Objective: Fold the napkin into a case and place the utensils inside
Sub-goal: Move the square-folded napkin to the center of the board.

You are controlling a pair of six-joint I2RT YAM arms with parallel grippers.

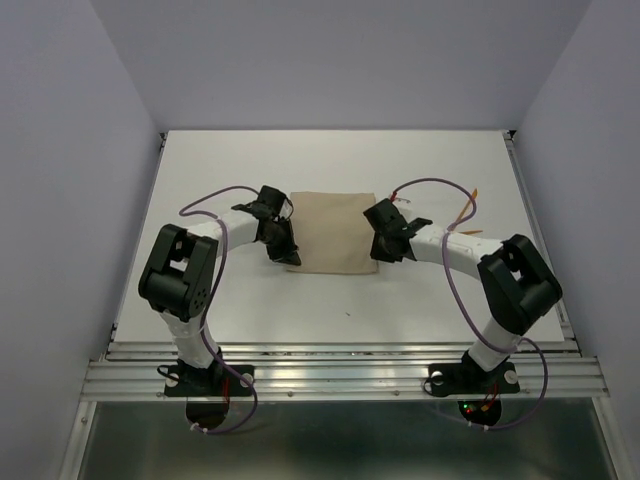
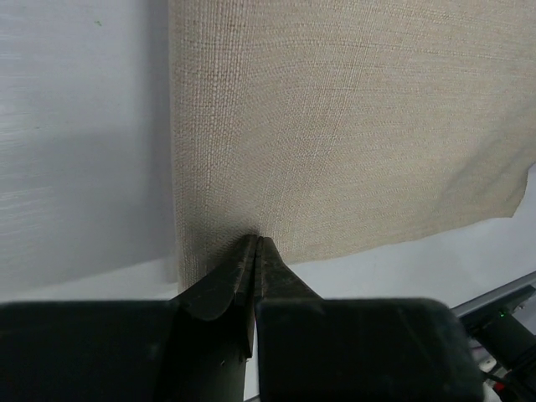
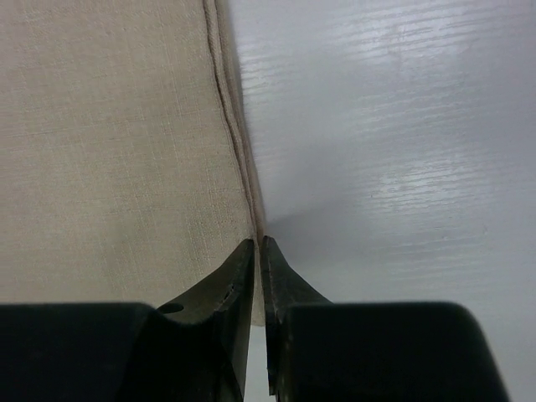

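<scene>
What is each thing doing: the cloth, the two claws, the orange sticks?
napkin: spread flat, not folded yet.
left gripper: shut on the napkin's near left corner.
right gripper: shut on the napkin's right hem.
utensils: lying loose to the right of the napkin, untouched.

Square tan-beige cloth napkin lies mid-way on flat white table — left gripper at its near-left corner, right gripper at its near-right; thin orange plastic utensils lie far right, well apart.

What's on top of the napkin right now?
Nothing lies on the napkin; the left gripper and right gripper pinch its near corners. Whatever is beneath it is hidden.
</scene>
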